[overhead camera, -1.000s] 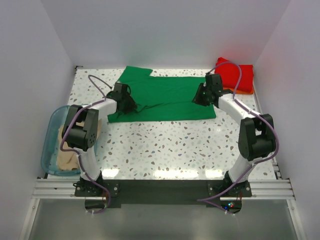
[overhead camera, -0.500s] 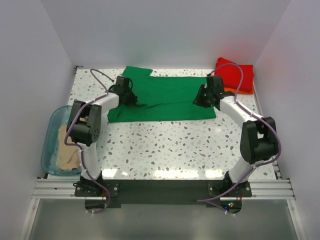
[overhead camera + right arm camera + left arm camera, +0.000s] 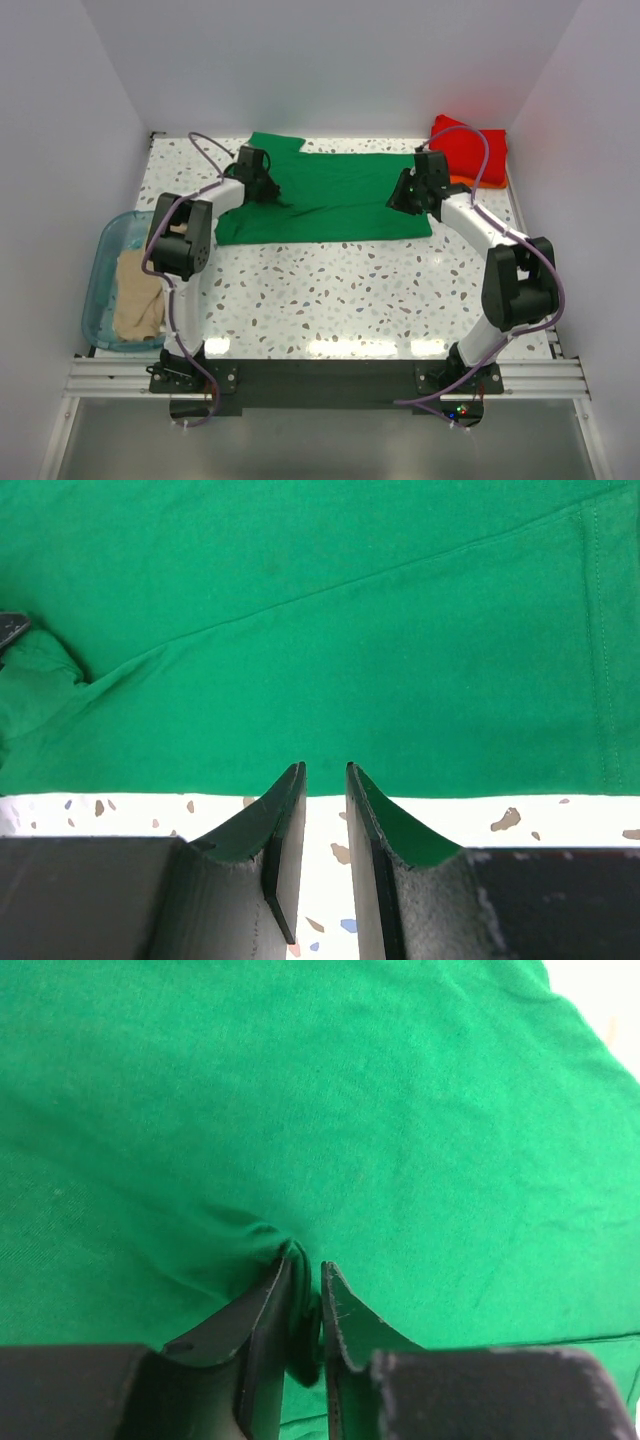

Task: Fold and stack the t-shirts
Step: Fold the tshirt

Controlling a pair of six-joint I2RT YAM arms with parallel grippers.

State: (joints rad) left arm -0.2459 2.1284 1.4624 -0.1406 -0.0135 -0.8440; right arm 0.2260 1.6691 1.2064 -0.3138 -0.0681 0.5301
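The green t-shirt [image 3: 335,195] lies spread flat at the back of the table. My left gripper [image 3: 270,193] is on its left part, shut on a pinched ridge of green cloth, as the left wrist view [image 3: 305,1265] shows. My right gripper [image 3: 401,198] hovers at the shirt's right edge. In the right wrist view [image 3: 325,768] its jaws stand slightly apart and empty, with bare table between them and the shirt's edge [image 3: 330,600] just past the tips. A folded red shirt [image 3: 470,148] rests on an orange one [image 3: 480,181] at the back right.
A beige shirt [image 3: 135,300] lies crumpled in the translucent teal bin [image 3: 95,290] at the left front edge. White walls close in the table on the left, back and right. The speckled tabletop [image 3: 340,290] spans the front.
My left gripper has moved toward the back of the table, drawing the pinched green cloth with it. My right gripper has shifted only slightly.
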